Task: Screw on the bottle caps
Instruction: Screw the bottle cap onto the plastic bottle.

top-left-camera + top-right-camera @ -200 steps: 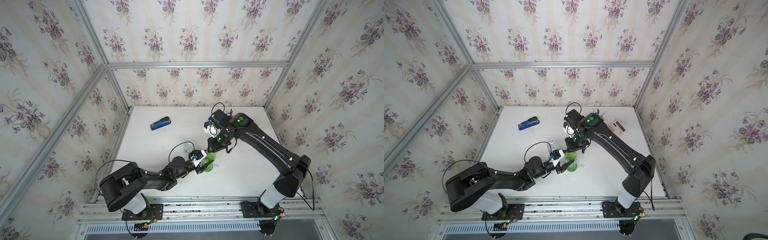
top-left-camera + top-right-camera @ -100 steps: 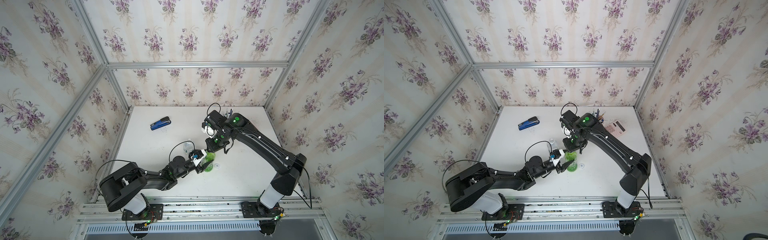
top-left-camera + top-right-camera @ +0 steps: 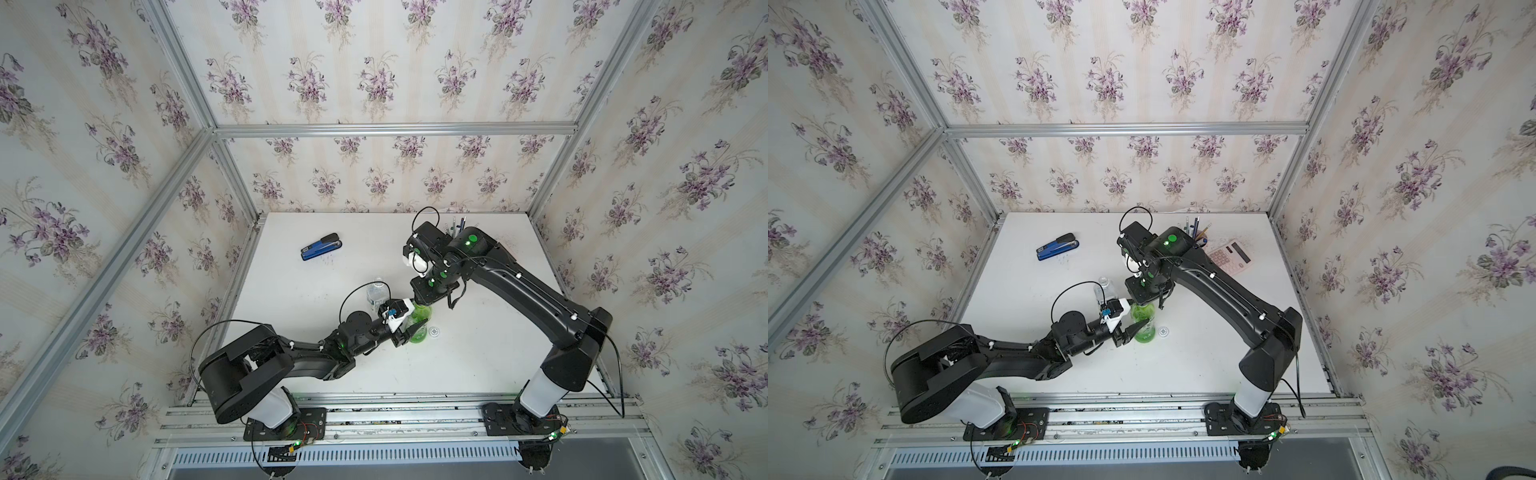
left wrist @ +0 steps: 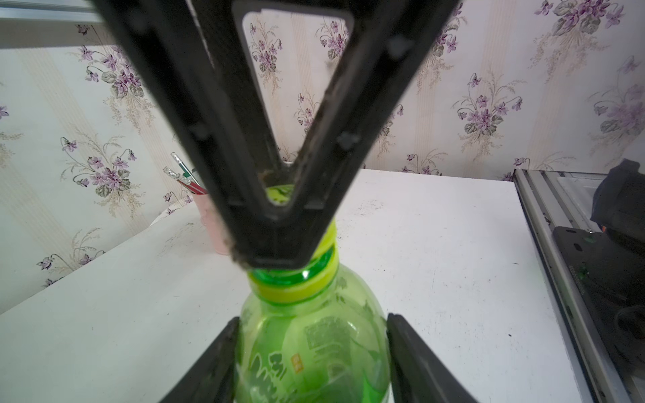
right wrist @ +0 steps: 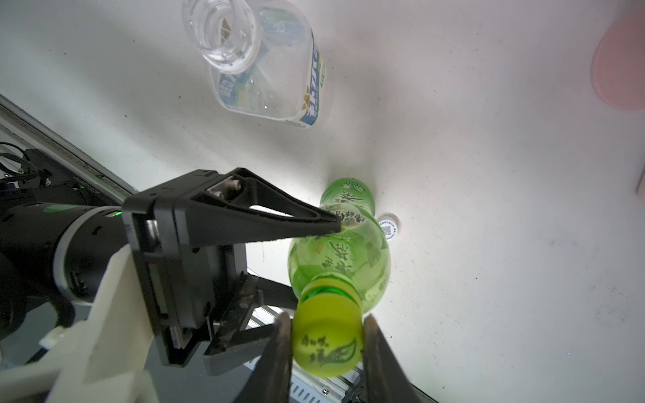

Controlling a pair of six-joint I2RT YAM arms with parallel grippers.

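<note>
Left arm stretching low over surface, left claw clenching upright green bottle. Right arm bending down, right claw grasping yellow-green cap on its neck. Right wrist view alone showing clear bottle uncapped; white cap lying beside green bottle.

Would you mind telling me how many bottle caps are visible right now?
2. The yellow-green cap sits on the green bottle's neck, gripped by the right hand; the white cap lies on the table beside that bottle's base.
</note>
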